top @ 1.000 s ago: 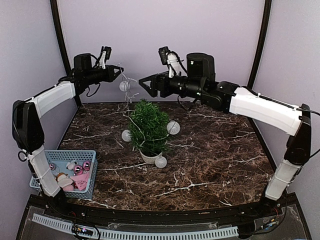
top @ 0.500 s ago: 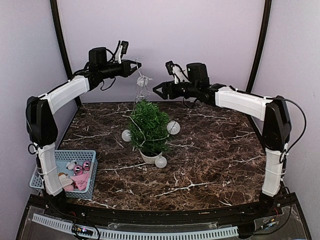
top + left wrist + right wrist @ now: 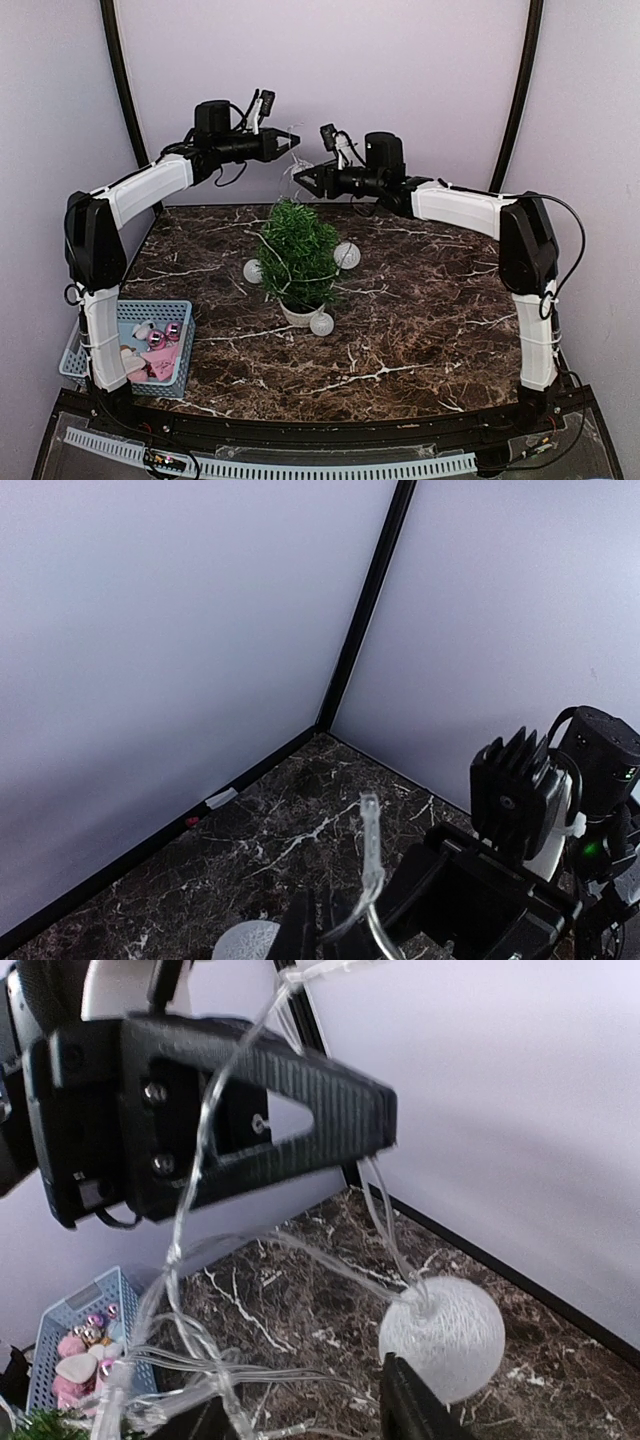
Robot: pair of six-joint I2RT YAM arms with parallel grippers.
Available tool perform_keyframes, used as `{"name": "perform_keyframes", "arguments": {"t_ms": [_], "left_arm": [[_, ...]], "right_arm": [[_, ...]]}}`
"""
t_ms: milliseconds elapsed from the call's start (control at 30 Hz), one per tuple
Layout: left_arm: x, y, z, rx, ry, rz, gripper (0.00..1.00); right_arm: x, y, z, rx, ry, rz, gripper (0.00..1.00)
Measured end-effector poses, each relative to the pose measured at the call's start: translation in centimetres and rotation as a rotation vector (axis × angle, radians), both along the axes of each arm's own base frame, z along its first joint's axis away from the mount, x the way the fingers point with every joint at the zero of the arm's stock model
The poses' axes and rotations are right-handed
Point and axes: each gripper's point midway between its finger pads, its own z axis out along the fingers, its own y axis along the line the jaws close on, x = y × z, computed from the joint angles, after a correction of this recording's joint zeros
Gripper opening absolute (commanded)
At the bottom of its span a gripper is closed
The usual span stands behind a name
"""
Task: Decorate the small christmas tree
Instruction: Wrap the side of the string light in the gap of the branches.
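The small christmas tree (image 3: 297, 252) stands in its white pot (image 3: 300, 314) mid-table, with white ball lights (image 3: 346, 255) of a clear-wired light string hanging around it. My left gripper (image 3: 286, 144) is high above the tree, shut on the string's clear wire (image 3: 370, 865); its fingers (image 3: 300, 932) show at the bottom of the left wrist view. My right gripper (image 3: 301, 179) is right beside it, open. In the right wrist view its fingertips (image 3: 412, 1402) flank loose wire loops (image 3: 190, 1360), and a white ball (image 3: 440, 1338) hangs just past them.
A blue basket (image 3: 92, 350) with pink baubles and other ornaments sits at the front left, also in the right wrist view (image 3: 62, 1322). The purple back wall and black corner posts (image 3: 128, 100) stand close behind both grippers.
My left gripper has swung right with the wire to above the tree. My right gripper has pulled back, then moved left to meet it. The hanging ball moved right with the wire.
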Motion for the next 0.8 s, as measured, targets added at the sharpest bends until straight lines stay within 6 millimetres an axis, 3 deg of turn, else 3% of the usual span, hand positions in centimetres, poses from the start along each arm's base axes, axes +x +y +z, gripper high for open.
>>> {"name": "perform_keyframes", "arguments": {"t_ms": [67,133,200,267,300,367,467,567,700,800], "left_arm": [[-0.1,-0.3,-0.1,-0.003,0.007,-0.008,0.0],[-0.2,-0.4,-0.3,-0.003,0.014,-0.011,0.0],[-0.2,-0.5,-0.4,-0.001,0.018,-0.01,0.08],[-0.1,-0.4,-0.6,0.005,0.019,0.0,0.32],[0.0,-0.3,-0.7,0.01,0.021,0.005,0.5],[0.1,-0.2,-1.2,0.024,0.034,0.014,0.67],[0.1,0.1,-2.2,0.039,0.069,0.036,0.81],[-0.9,0.8,-4.1,0.057,0.126,0.053,0.85],[-3.7,1.9,-5.9,0.068,0.199,0.054,0.84],[-6.1,3.0,-5.7,0.062,0.211,0.068,0.75]], "right_arm": [[0.0,0.1,0.9,0.031,-0.019,0.003,0.01],[0.1,0.1,1.8,0.064,-0.035,-0.003,0.0],[0.4,-0.1,2.3,0.085,-0.045,-0.027,0.0],[0.7,-0.8,2.1,0.09,-0.038,-0.07,0.0],[0.8,-1.1,2.0,0.086,-0.037,-0.088,0.0],[1.0,-1.9,1.8,0.074,-0.03,-0.137,0.0],[1.1,-2.9,2.9,0.069,-0.042,-0.186,0.0],[0.8,-3.6,4.7,0.076,-0.064,-0.211,0.0],[0.2,-4.3,6.1,0.086,-0.085,-0.218,0.0],[0.0,-4.4,6.3,0.085,-0.086,-0.218,0.0]]}}
